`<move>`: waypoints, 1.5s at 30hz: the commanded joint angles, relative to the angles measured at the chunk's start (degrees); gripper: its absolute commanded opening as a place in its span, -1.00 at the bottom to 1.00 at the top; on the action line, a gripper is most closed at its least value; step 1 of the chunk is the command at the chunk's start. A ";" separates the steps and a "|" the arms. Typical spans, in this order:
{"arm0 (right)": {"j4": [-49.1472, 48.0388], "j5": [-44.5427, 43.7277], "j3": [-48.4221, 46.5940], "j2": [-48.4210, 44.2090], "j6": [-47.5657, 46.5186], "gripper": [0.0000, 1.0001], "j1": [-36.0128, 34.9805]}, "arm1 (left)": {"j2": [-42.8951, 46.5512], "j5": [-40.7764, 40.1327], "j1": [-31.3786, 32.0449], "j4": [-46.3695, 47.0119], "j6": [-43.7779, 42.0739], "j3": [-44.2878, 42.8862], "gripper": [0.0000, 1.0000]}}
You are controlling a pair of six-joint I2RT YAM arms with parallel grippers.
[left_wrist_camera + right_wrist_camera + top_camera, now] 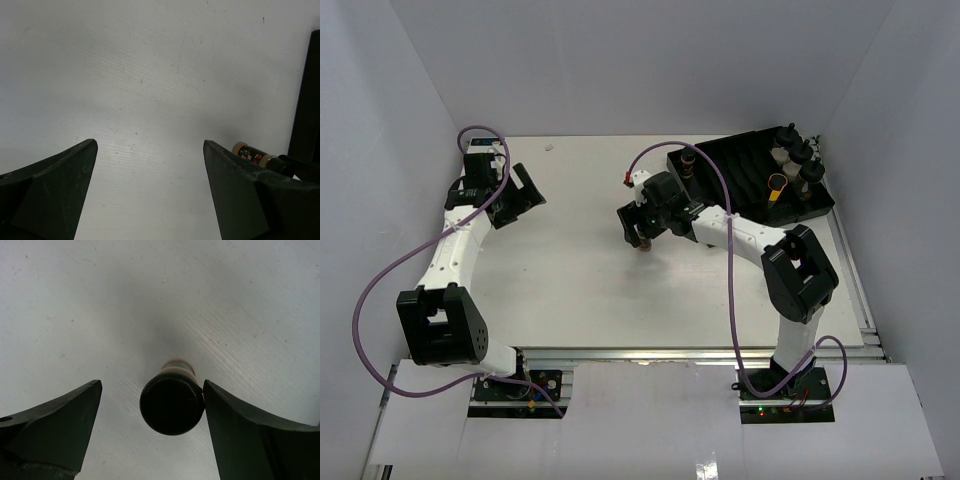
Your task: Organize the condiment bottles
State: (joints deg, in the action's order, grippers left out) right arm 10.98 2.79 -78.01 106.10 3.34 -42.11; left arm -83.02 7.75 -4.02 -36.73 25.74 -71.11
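White table [570,290], far-right corner: tray [735,180] holds most bottles [777,185]; my right gripper [151,387], unclenched, straddles a stray bottle [172,407]; left gripper [149,145] open, empty.

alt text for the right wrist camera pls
A small bottle with a round black cap, seen from straight above, stands on a white table between the right gripper's two dark fingers. The cap sits close against one finger, with a clear gap to the other.

We log colours | small clear cylindrical jar [172,407]: glossy black cap, tan neck | slotted plastic tray [745,165]: black | flat tabletop [570,290]: matte white, faint fine stripes
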 commanded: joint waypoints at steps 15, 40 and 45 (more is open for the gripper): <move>2.70 -8.94 -3.71 1.14 -0.97 -0.37 -1.48 | 2.52 0.86 -0.37 2.10 -0.42 0.89 0.96; 8.85 -10.22 -25.23 3.98 -5.57 -0.85 21.23 | 3.42 7.09 -0.37 5.26 0.11 4.16 0.96; 7.38 -8.23 -25.66 6.76 -5.27 -0.85 22.25 | 2.20 7.35 -0.37 5.91 0.26 4.28 0.96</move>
State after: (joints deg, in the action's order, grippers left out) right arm 22.16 -8.60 -101.17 111.56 -1.89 -19.95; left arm -80.47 13.76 -4.05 -32.42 25.98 -66.04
